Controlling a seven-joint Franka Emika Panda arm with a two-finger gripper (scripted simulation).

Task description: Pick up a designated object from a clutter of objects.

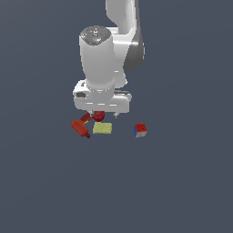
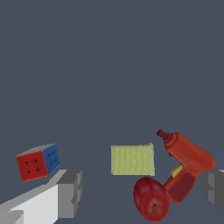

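Note:
The designated object, a red-orange drill-like thing (image 1: 79,127) (image 2: 189,158), lies on the floor at the exterior view's left end of the clutter of objects, its dark nozzle pointing away from its handle. A round red apple (image 1: 98,115) (image 2: 151,199) sits beside the handle. A flat yellow-green pad (image 1: 102,129) (image 2: 132,159) lies in the middle, and a multicoloured cube (image 1: 140,130) (image 2: 38,162) stands apart. My gripper (image 1: 103,113) (image 2: 141,190) hangs open just above the apple, fingers (image 2: 70,192) spread wide. The drill's handle lies near one finger, and nothing is held.
The floor is a plain dark grey surface. The arm's white body (image 1: 102,59) rises behind the items and hides the ground behind the apple in the exterior view.

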